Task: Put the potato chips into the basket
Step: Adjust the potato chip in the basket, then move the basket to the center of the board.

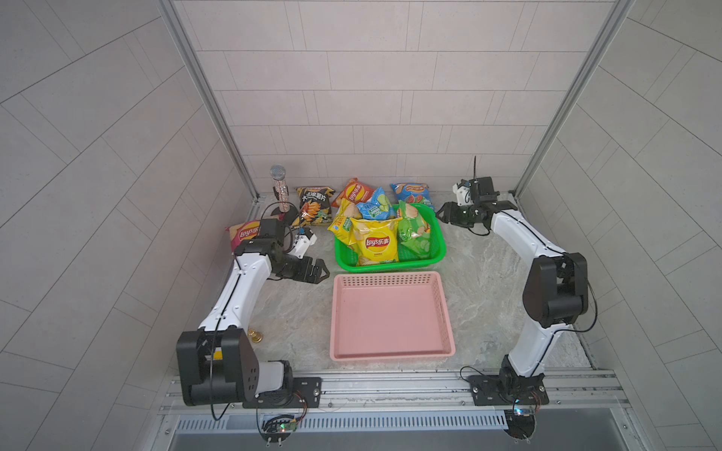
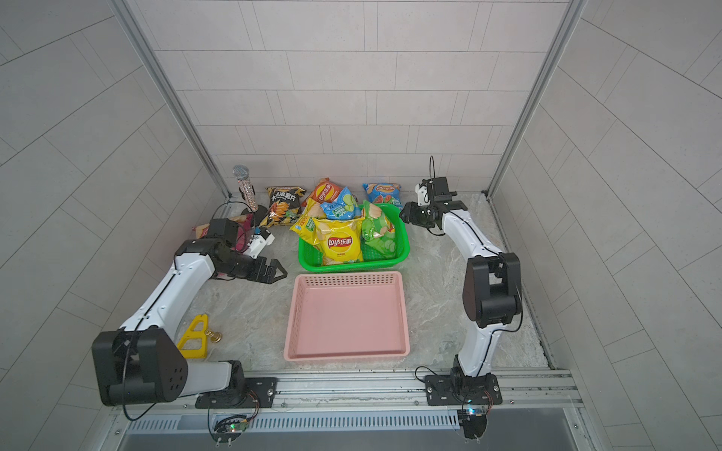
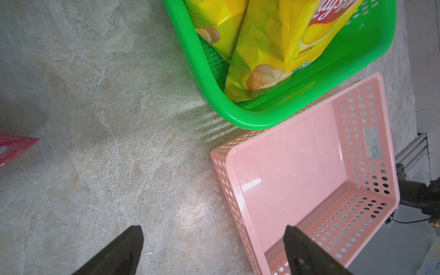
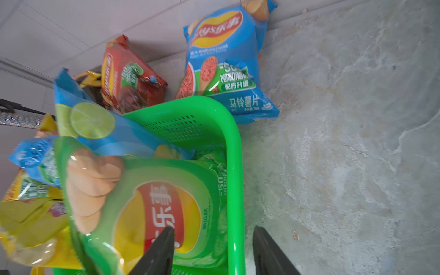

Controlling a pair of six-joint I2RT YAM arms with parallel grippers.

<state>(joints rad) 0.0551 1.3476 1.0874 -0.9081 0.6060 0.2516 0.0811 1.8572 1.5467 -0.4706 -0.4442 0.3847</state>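
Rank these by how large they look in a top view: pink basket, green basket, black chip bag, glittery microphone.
1. pink basket
2. green basket
3. black chip bag
4. glittery microphone

The pink basket lies nearer the camera, which may exaggerate its lead.

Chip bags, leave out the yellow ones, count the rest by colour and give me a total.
Magenta bag: 1
Black bag: 1
Orange-red bag: 1
Blue bags: 2
Green bag: 1
Total: 6

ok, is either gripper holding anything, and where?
Nothing held: left gripper open over the grey stone tabletop; right gripper open by the green plastic basket.
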